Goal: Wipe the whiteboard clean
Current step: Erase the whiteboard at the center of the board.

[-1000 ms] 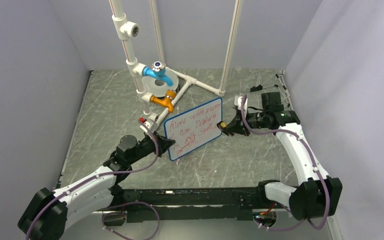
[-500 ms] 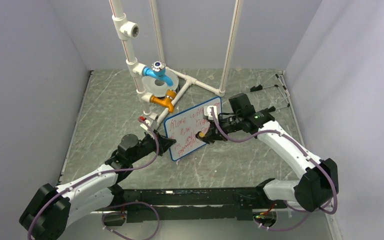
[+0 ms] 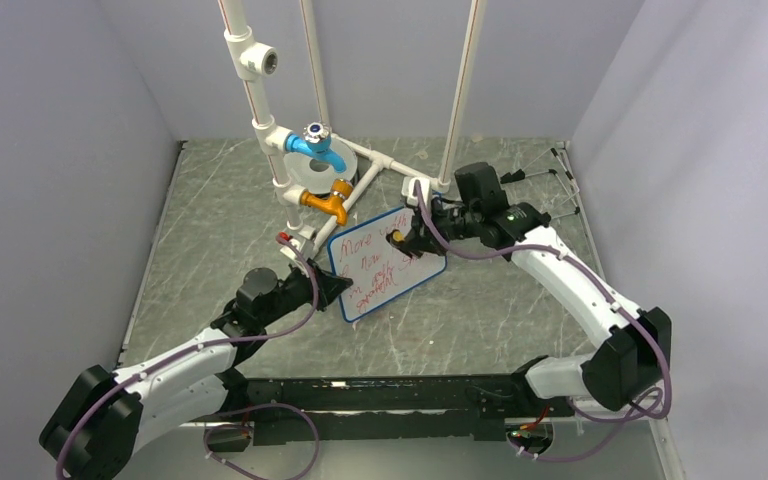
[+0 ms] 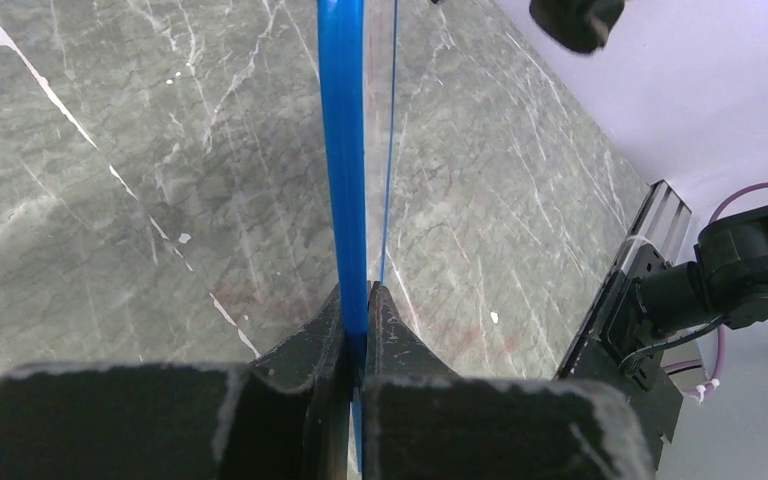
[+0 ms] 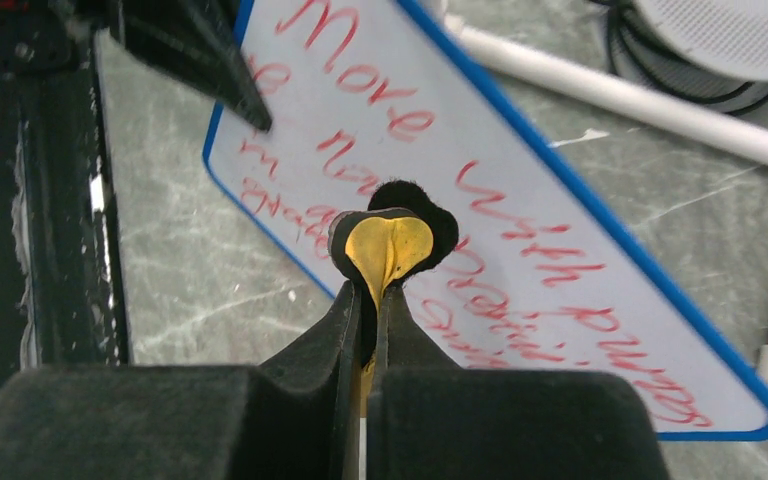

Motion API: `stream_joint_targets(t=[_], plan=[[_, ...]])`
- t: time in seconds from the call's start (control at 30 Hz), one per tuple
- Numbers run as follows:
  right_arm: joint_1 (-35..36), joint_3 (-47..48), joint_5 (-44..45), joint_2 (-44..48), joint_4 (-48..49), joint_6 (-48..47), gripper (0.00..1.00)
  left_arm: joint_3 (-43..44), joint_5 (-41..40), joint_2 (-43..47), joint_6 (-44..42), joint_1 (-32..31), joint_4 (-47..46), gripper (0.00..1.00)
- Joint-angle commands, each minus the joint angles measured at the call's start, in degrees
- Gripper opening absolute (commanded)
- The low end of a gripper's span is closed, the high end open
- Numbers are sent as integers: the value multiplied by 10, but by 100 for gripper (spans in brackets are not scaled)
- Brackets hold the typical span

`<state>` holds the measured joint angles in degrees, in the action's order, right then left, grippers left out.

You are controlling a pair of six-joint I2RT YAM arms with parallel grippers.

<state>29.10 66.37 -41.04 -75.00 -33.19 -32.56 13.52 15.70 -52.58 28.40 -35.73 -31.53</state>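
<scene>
Left gripper (image 4: pixel 357 300), fingers pinched on the blue rim halfway along the left edge of the whiteboard (image 3: pixel 375 285), holds the board tilted up at the middle of the grey marbled table (image 3: pixel 210 230), just before a white pipe frame (image 3: pixel 400 168). Right gripper (image 5: pixel 378 300), jaws clamped on a small yellow-and-black eraser (image 5: pixel 392 235), sets it against the red-lettered face.

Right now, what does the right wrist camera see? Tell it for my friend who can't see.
The right hand pinches a small yellow-and-black eraser pad against a white board with a blue rim and red handwriting. Behind it lie a grey marbled table and a white plastic pipe.
</scene>
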Motion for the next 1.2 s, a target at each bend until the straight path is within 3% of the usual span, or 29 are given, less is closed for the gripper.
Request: stream_joint_targets(t=[0.0, 0.27, 0.6, 0.8, 0.97, 1.17], plan=[[10, 54, 23, -22, 54, 78, 0, 21, -6, -16, 13, -4, 7, 0], [88, 67, 52, -45, 70, 116, 0, 14, -13, -38, 64, -4, -28, 0], [224, 124, 208, -131, 90, 128, 0, 26, 7, -42, 80, -6, -33, 0], [203, 90, 318, -122, 143, 160, 0, 38, 34, -48, 60, -24, -35, 0], [162, 60, 323, -99, 158, 163, 0, 46, 43, -77, 62, -39, -59, 0], [210, 49, 207, -113, 116, 102, 0, 61, 35, -105, 71, -44, -70, 0]])
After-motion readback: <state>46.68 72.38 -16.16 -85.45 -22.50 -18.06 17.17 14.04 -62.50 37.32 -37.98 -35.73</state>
